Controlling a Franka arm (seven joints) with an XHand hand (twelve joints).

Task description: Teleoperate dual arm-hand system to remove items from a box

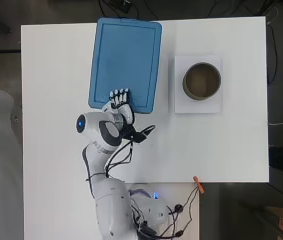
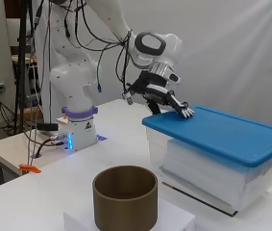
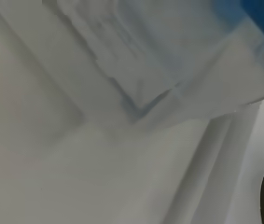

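Note:
A clear plastic box (image 2: 207, 168) with a blue lid (image 1: 126, 62) stands on the white table (image 1: 51, 100), lid on, contents hidden. My hand (image 1: 121, 104) reaches over the lid's near edge, its straight fingers (image 2: 183, 111) resting flat on the blue lid (image 2: 222, 132) by the corner closest to the arm. It holds nothing. In the wrist view the box's clear wall (image 3: 136, 70) shows in the upper part, with a strip of the blue lid (image 3: 262, 18) at one corner.
A brown round tub (image 1: 201, 80) stands open on a white block (image 1: 198, 106) to the right of the box; it is also at the front of the side view, tub (image 2: 125, 197). An orange clip (image 1: 198, 184) sits at the table's near edge.

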